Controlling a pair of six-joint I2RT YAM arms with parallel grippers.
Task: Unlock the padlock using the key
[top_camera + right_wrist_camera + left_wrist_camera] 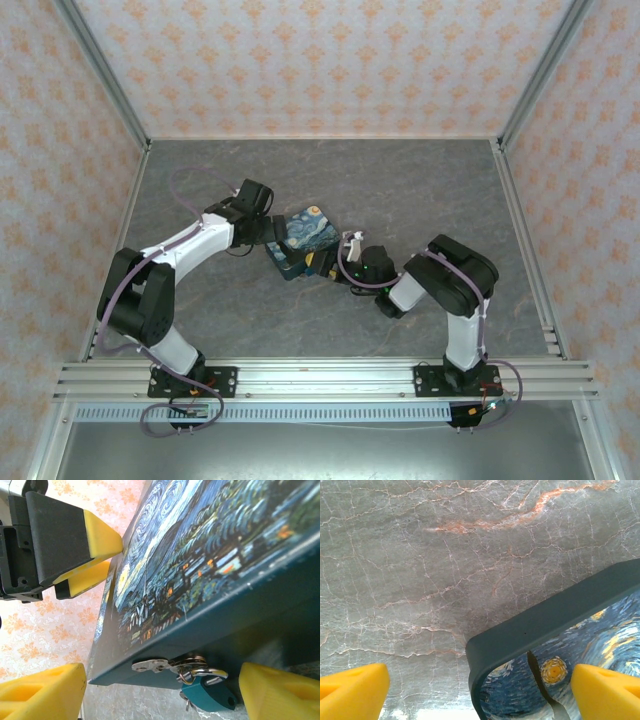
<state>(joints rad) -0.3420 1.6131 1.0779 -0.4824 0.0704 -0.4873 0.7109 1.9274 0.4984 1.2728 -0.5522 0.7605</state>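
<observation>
Padlock [207, 695] hangs at tin [200, 555] edge (just before right hand [160, 694]); left hand [480, 692] opposite.

Glossy painted tin [200, 555], smooth teal padlock [207, 695], marble-veined table [420, 580].

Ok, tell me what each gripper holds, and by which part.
Nothing is held. The left gripper is open astride a corner of the tin; the right gripper is open around the padlock.

No lettering, label, brand, number or sign can be read anywhere; the tin [200, 555] bears painted swirls, no words.
</observation>
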